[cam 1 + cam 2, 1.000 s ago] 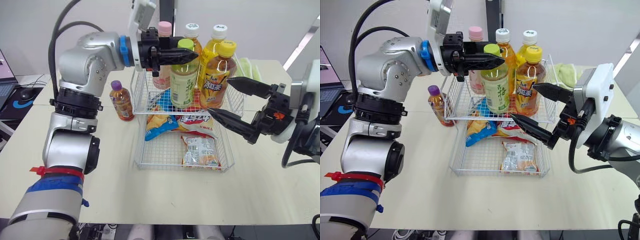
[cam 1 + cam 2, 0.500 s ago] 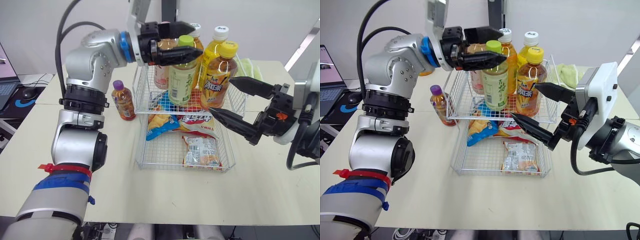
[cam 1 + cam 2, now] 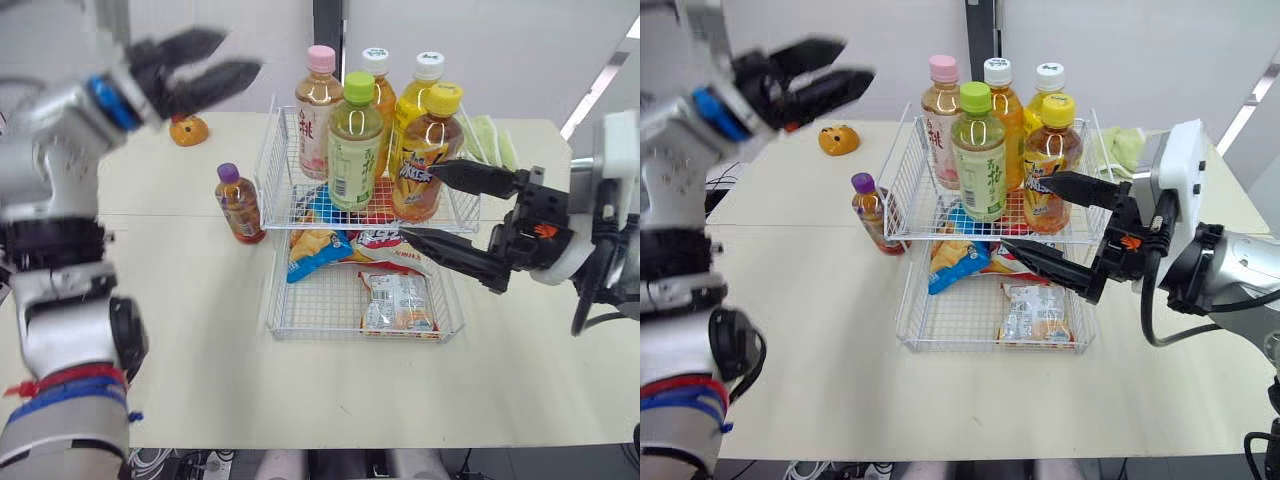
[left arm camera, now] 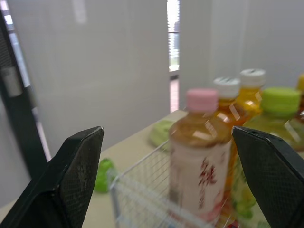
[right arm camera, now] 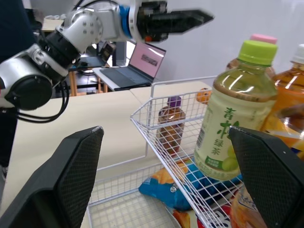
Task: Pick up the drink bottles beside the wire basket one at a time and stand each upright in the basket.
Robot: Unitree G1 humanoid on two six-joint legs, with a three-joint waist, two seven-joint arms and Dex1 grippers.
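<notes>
Five bottles are standing upright in the back part of the wire basket (image 3: 352,335): a pink-cap bottle (image 3: 318,100), a green-cap bottle (image 3: 354,145), a yellow-cap bottle (image 3: 420,140) and two white-cap bottles (image 3: 375,70) behind them. Snack bags (image 3: 398,303) are lying in the front part. One purple-cap bottle (image 3: 240,203) is standing on the table (image 3: 200,330), just beside the basket's left side. It is not touching either gripper.

The left gripper (image 3: 242,52) is hanging high up over the table, well apart from the basket on its left. Its fingers are spread apart and are holding nothing. The right gripper (image 3: 417,199) is hovering at the basket's right side, close in front of the yellow-cap bottle. Its fingers are wide apart too, and empty.

The head views are showing an orange toy (image 3: 188,130) on the far left of the table and a green cloth (image 3: 490,135) behind the basket. The left wrist view is looking at the pink-cap bottle from the side. The right wrist view is showing the green-cap bottle up close, the purple-cap bottle through the wires, and a laptop (image 5: 142,59) on a far table.
</notes>
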